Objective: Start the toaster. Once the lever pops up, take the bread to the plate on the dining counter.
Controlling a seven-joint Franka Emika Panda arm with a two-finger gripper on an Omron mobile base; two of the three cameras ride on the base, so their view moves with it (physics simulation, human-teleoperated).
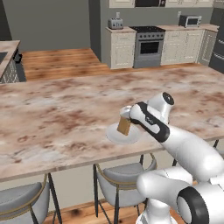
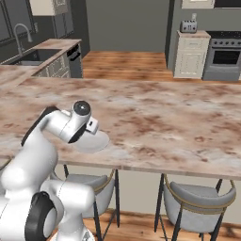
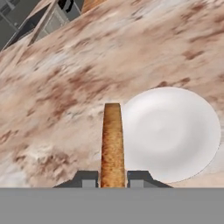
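Tan bread (image 3: 112, 142) clamped in gripper (image 3: 112, 178), carried from toaster (image 1: 115, 23) (far behind), hovering over plate (image 3: 175, 131) on dining counter (image 1: 57, 118); only release left.

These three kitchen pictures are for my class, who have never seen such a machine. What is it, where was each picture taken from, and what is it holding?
It is a white robot arm on a driving base, in a computer-drawn kitchen. Two pictures come from cameras behind the arm, left and right, looking over a long marble counter with grey stools. The third looks along the hand itself. The hand is shut on a slice of bread, held upright just above a white plate. The toaster stands far behind.
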